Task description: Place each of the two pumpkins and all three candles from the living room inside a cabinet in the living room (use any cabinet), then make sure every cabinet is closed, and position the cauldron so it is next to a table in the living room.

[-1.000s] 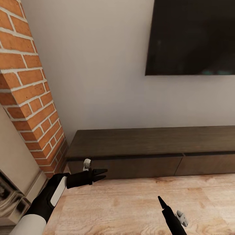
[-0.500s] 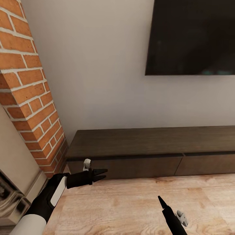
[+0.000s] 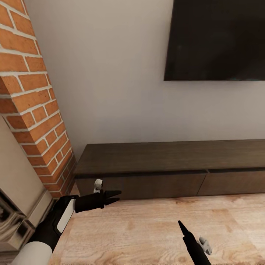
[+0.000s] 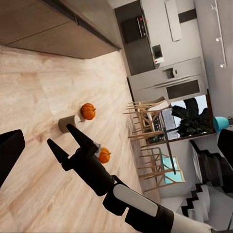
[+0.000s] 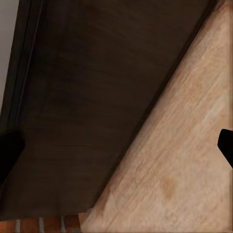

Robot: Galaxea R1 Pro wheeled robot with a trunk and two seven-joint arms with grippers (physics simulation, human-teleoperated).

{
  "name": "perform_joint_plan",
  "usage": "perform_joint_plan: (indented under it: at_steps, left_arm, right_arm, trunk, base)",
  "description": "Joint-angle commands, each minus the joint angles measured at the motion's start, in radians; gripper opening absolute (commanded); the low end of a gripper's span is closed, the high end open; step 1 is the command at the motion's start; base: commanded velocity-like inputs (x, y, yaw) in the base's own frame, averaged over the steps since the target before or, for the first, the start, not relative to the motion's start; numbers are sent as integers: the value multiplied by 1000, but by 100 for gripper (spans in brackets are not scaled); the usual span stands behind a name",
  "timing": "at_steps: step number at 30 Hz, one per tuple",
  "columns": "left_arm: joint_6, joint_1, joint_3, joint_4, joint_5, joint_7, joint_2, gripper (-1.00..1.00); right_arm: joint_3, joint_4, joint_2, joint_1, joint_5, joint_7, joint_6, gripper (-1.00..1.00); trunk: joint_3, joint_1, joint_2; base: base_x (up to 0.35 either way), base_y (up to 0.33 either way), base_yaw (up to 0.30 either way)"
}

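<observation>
Facing the long dark cabinet (image 3: 173, 173), all fronts shut, low against the wall under a black screen (image 3: 217, 40), brick column (image 3: 33, 106) to the left. Left claw (image 3: 115, 196) empty with fingers narrowly parted just before the cabinet front; right claw (image 4: 65, 141) spread wide, empty, over the wooden floor (image 3: 147, 235). Beyond that claw, two pumpkins (image 4: 88, 111) (image 4: 103, 155) and one candle (image 4: 67, 123) on the floor, the candle touching the nearer pumpkin.

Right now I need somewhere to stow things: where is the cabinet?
In the head view the cabinet stands ahead against the white wall, under the dark screen, its left end beside the brick column; fronts look closed.
</observation>
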Motion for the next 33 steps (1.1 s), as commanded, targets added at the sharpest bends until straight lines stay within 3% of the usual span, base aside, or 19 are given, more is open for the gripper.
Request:
perform_joint_plan:
  at_steps: [1,6,7,8,11,13,17,19,22,30,33]
  left_arm:
    - [5,-1,-1,0,3,-1,0,100]
    - [5,-1,-1,1,3,-1,0,100]
    - [4,-1,-2,1,3,-1,-1,100]
    - [4,-1,-27,3,2,-1,-4,100]
    - [4,-1,-44,3,3,-1,-5,100]
    - [4,-1,-48,5,3,-1,-6,100]
    - [3,-1,-50,7,3,-1,-6,100]
    - [3,-1,-50,8,3,-1,-5,100]
    - [3,-1,-50,8,3,-1,-6,100]
    - [3,-1,-50,8,4,-1,-6,100]
    - [3,-1,-50,10,4,-1,-8,100]
  right_arm:
    - [1,1,-1,-1,-7,5,-1,100]
    - [4,-9,-1,-1,-6,12,0,100]
    - [4,-28,0,-1,-5,13,-1,100]
    - [3,-123,-1,-1,-6,7,5,100]
    - [3,-172,-4,-1,-5,0,31,100]
    - [3,-203,-6,-8,-4,-17,84,100]
    - [2,-298,-45,-21,-2,-91,263,100]
    - [1,-312,-54,-22,-3,-106,294,100]
    - [1,-322,-62,-23,-5,-112,306,100]
    - [1,-321,-64,-24,-3,-121,252,100]
    - [1,-315,-64,-24,-4,-122,245,100]
  trunk:
    - [-4,4,-8]
    - [-10,11,-22]
    - [-10,11,-22]
    - [-10,11,-22]
    - [-10,11,-22]
    - [-10,11,-22]
    - [-10,11,-22]
    - [-10,11,-22]
    - [-10,11,-22]
    - [-10,11,-22]
    - [-20,23,-43]
  base:
    - [0,0,0]
    - [0,0,0]
    - [0,0,0]
    - [0,0,0]
    - [0,0,0]
    - [0,0,0]
    - [0,0,0]
    - [0,0,0]
    - [0,0,0]
    - [0,0,0]
    - [0,0,0]
